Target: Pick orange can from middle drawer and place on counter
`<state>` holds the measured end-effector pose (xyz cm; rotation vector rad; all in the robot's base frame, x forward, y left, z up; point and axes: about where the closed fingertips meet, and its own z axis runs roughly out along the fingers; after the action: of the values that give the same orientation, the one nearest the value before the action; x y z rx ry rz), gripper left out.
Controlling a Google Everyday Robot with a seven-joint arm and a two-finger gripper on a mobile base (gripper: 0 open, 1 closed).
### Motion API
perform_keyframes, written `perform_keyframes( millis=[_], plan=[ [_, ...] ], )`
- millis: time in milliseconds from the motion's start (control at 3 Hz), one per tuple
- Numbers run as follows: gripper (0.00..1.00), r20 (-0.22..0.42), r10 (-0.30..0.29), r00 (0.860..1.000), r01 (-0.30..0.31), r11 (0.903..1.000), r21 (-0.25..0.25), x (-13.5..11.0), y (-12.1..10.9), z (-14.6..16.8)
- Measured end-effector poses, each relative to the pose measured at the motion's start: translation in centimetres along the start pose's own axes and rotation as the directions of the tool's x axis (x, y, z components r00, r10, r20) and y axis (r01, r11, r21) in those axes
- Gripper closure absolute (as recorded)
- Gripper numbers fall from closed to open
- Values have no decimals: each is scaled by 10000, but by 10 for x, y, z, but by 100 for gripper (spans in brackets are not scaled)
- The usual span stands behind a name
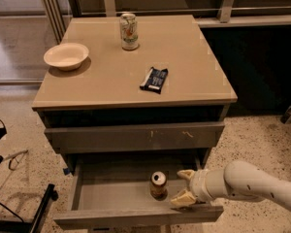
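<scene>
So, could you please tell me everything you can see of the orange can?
The orange can is a small orange-brown drink can with a dark pattern and a silver top; it looks metal. It stands upright on the floor of the open middle drawer, right of centre. The open gripper sits close on its right, not closed on it.

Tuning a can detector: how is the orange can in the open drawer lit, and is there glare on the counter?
Camera view: the orange can sits in the dim middle drawer, only its silver top bright; the counter shows a soft sheen, no harsh glare; the bowl casts a shadow below itself; the pale gripper, open beside the can, stands out.
</scene>
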<state>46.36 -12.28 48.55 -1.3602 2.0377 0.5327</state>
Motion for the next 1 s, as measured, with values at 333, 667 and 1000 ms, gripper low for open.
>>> perform_keyframes(
  millis=[333,667,1000],
  plan=[
    [28,356,-86,9993,91,9999,-140,-7,2,12],
    [30,693,-133,9975,147,9997,-191,-15,0,24],
    [29,976,-173,9951,194,9996,-213,-22,-3,36]
  ],
)
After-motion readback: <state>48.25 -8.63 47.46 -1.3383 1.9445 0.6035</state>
